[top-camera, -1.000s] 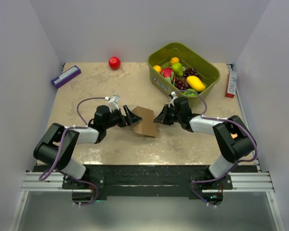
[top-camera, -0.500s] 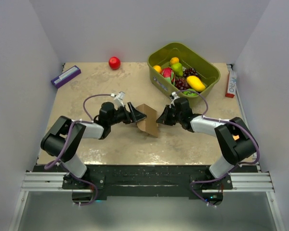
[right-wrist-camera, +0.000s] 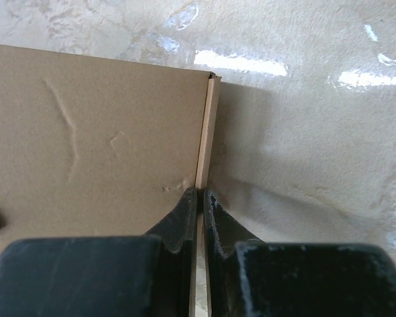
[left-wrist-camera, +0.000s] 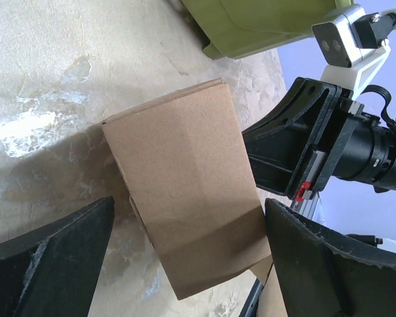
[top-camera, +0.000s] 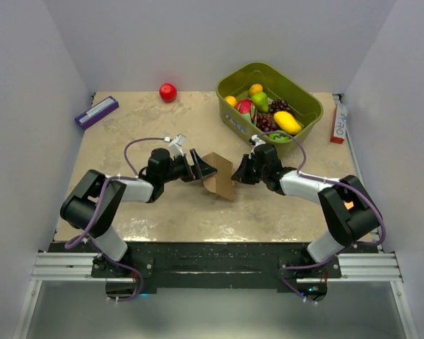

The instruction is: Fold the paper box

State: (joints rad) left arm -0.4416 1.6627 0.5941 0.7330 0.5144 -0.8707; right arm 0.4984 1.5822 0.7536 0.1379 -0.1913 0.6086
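The paper box (top-camera: pixel 220 176) is plain brown cardboard, half folded, standing on the table between the two arms. In the left wrist view a tilted brown panel of the box (left-wrist-camera: pixel 185 185) rises between my wide-open fingers. My left gripper (top-camera: pixel 206 168) is open, right against the box's left side. My right gripper (top-camera: pixel 238 173) is shut on the thin edge of a cardboard flap; the right wrist view shows the flap (right-wrist-camera: pixel 99 139) and both fingertips (right-wrist-camera: pixel 188 205) pinching its edge. My right gripper also shows in the left wrist view (left-wrist-camera: pixel 287 152), behind the box.
A green bin (top-camera: pixel 305 104) of toy fruit stands at the back right, close behind my right gripper. A red ball (top-camera: pixel 168 92) lies at the back. A purple-and-white flat box (top-camera: pixel 97 111) lies at the back left, a red-and-white slim box (top-camera: pixel 338 121) at the right edge.
My left gripper has moved right, up against the box. The right gripper has shifted slightly right with the flap. The box stands more upright and narrower than a second ago.
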